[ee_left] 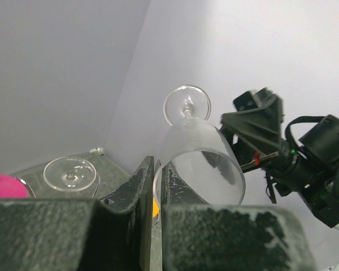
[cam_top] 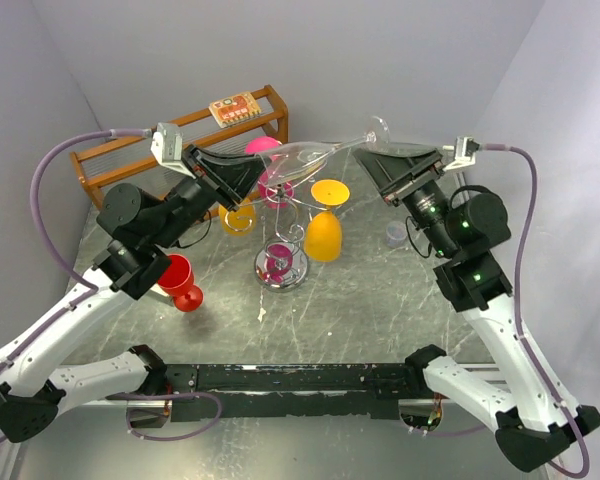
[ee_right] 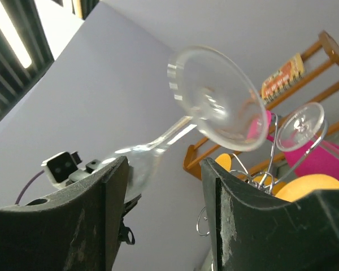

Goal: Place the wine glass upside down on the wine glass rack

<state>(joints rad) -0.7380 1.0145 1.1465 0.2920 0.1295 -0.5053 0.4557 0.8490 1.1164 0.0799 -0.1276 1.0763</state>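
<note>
Clamped in the left jaws: the bowl rim of the wine glass [cam_top: 315, 152], lying sideways in the air. Spread apart at the right jaws, with the glass's foot just above their gap. Lower down, between both jaws: the wine glass rack [cam_top: 280, 280] on the table [cam_top: 380, 310].
</note>
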